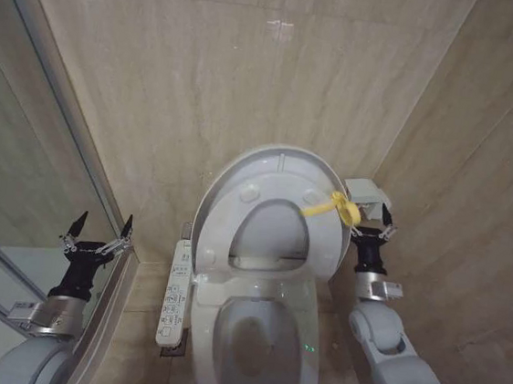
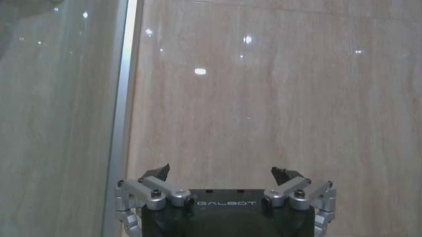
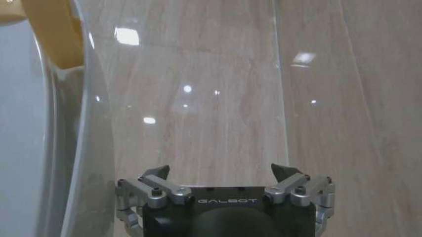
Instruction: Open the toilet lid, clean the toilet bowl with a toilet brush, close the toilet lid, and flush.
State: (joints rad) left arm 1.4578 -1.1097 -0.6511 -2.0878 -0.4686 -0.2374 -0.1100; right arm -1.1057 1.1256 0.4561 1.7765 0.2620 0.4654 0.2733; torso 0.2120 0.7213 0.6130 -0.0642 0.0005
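The right hand (image 1: 374,228), fingers spread and grasping nothing, hangs just beside the right edge of the raised toilet lid (image 1: 281,172), its fingertips just right of the yellow strap (image 1: 339,207) looped at that edge. The lid lies to the hand's left, its long axis running from the hinge up the far wall, with the seat ring (image 1: 270,235) standing in front of it and the toilet bowl (image 1: 259,339) exposed nearer the robot. The left hand (image 1: 97,238), also released and empty, is held up well apart on the left, by the glass shower partition (image 1: 18,185); the right arm is plainly the nearer to the lid. The long button panel (image 1: 175,294) runs along the bowl's left side. The right wrist view adds the lid's rim (image 3: 63,148) and the strap (image 3: 56,34) close alongside the open fingers (image 3: 285,173); the left wrist view gives tiled wall and partition frame beyond the left hand (image 2: 224,174).
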